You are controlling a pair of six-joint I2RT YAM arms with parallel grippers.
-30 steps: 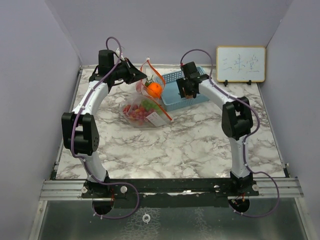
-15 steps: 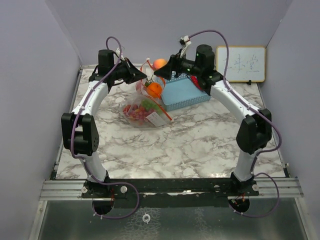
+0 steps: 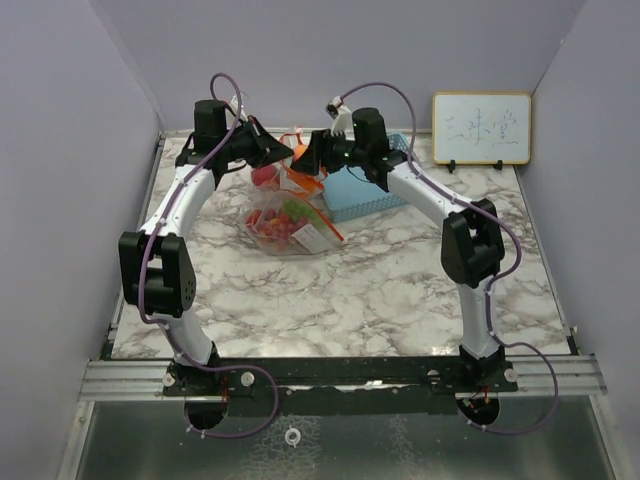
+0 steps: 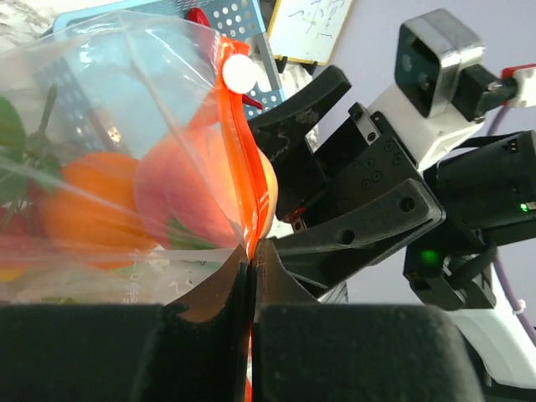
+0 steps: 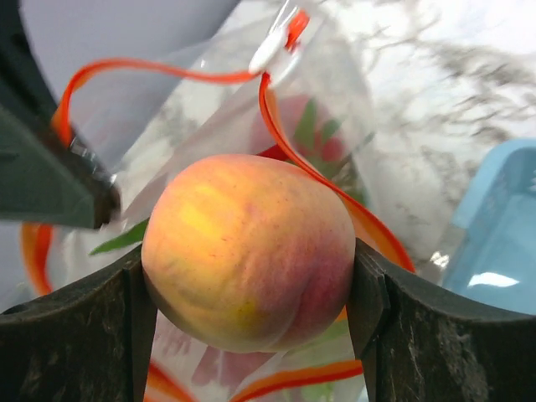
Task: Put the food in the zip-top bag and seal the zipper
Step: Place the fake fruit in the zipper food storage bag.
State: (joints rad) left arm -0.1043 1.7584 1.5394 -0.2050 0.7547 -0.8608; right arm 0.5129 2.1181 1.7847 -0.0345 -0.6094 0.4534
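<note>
The clear zip-top bag (image 3: 285, 218) lies on the table with red, green and orange food inside. My left gripper (image 3: 274, 152) is shut on its orange-red zipper (image 4: 248, 201) and holds the mouth up and open. The white slider (image 4: 237, 72) sits at the top of the strip. My right gripper (image 3: 308, 156) is shut on the peach (image 5: 249, 249) and holds it at the open mouth, between the two zipper strips (image 5: 314, 180). In the left wrist view the peach (image 4: 197, 188) and an orange (image 4: 84, 209) show through the plastic.
The blue lattice basket (image 3: 368, 190) stands right of the bag, under my right arm. A whiteboard (image 3: 481, 128) leans on the back wall at the right. The two grippers are close together, the left finger (image 5: 46, 180) beside the peach.
My right arm lifted the peach out of the basket and swung left to the bag's mouth. The left gripper kept its hold on the zipper edge.
</note>
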